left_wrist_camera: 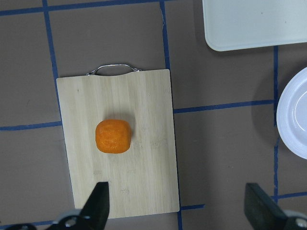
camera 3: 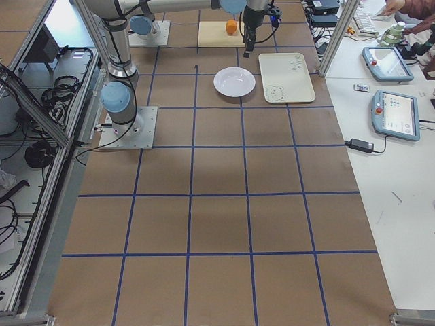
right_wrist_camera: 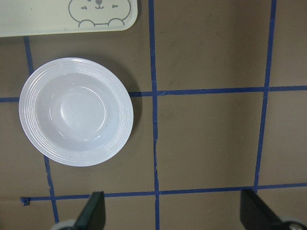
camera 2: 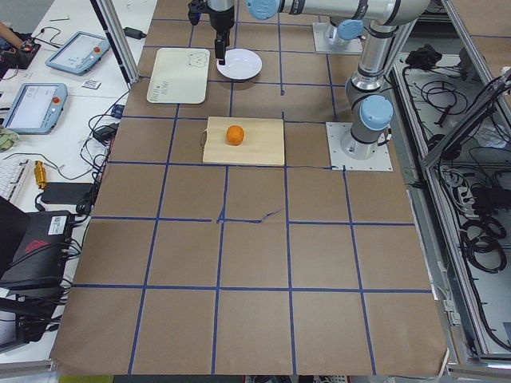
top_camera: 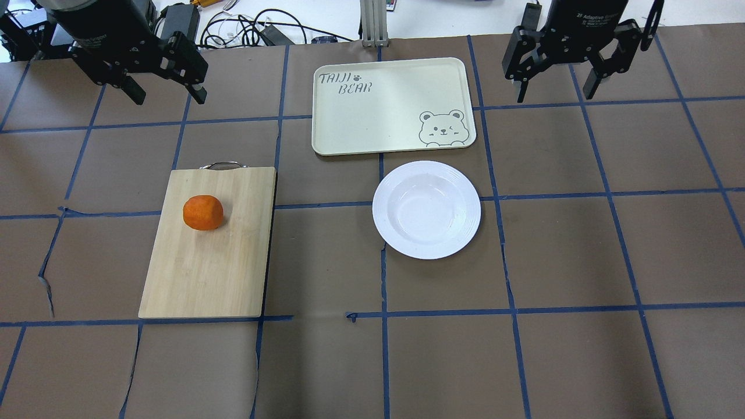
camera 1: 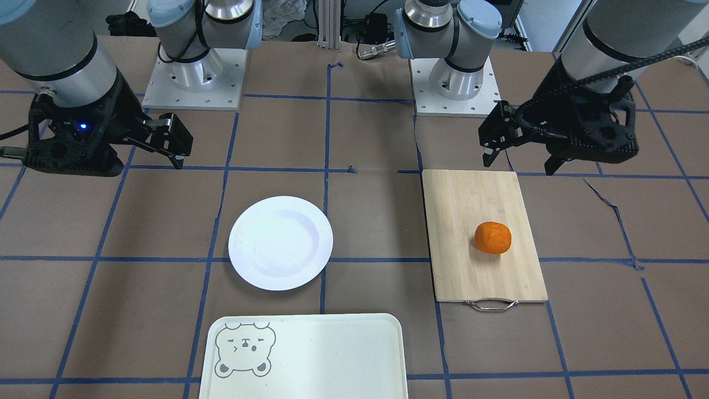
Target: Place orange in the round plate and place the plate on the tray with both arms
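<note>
The orange [top_camera: 203,212] lies on a bamboo cutting board [top_camera: 215,262], also seen below in the left wrist view [left_wrist_camera: 113,136]. The white round plate [top_camera: 426,209] sits bare on the brown table, just in front of the pale tray [top_camera: 384,105] with its bear face. My left gripper [top_camera: 170,96] hangs open high above the board, holding nothing. My right gripper [top_camera: 553,93] is open too, up and to the right of the tray, with the plate [right_wrist_camera: 76,111] below and left of it.
The cutting board has a metal handle [top_camera: 221,166] on its far end. Blue tape lines cross the brown table cover. Cables [top_camera: 244,29] lie past the far edge. The two arm bases [camera 1: 194,77] stand at the robot's side. Tablets [camera 3: 394,112] rest on a side bench.
</note>
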Controlling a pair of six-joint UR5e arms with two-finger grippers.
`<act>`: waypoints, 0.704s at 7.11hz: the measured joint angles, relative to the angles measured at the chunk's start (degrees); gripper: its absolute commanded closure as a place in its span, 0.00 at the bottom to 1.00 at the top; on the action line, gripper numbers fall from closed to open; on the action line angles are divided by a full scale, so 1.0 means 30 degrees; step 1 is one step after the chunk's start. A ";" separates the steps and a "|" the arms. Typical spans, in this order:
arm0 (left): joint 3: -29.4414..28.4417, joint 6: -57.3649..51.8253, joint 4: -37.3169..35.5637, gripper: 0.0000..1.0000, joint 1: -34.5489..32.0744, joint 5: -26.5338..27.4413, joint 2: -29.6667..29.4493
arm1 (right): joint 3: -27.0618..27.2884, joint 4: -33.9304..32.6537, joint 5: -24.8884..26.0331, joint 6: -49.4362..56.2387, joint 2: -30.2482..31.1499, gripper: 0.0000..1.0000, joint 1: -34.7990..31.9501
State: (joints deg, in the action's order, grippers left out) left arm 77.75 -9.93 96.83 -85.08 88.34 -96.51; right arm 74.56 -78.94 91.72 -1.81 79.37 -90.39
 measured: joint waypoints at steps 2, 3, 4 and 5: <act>-0.0025 0.0000 0.0000 0.00 0.0008 -0.0011 0.0048 | 0.0044 -0.0006 -0.0009 -0.0030 -0.0061 0.00 -0.0075; -0.0030 0.0006 -0.0012 0.00 0.0007 -0.0045 0.0047 | 0.0062 -0.0016 -0.0030 -0.0037 -0.0088 0.00 -0.0121; -0.0029 0.0020 -0.0054 0.00 0.0008 -0.0131 0.0026 | 0.0070 -0.0036 -0.0049 -0.0039 -0.0104 0.00 -0.0201; -0.0035 0.0026 -0.0112 0.00 0.0017 -0.0228 0.0034 | 0.0075 -0.0054 -0.0057 -0.0040 -0.0124 0.00 -0.0268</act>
State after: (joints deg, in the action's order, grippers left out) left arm 77.64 -9.85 96.50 -85.02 87.66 -96.41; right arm 74.79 -79.10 91.55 -1.93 79.00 -91.19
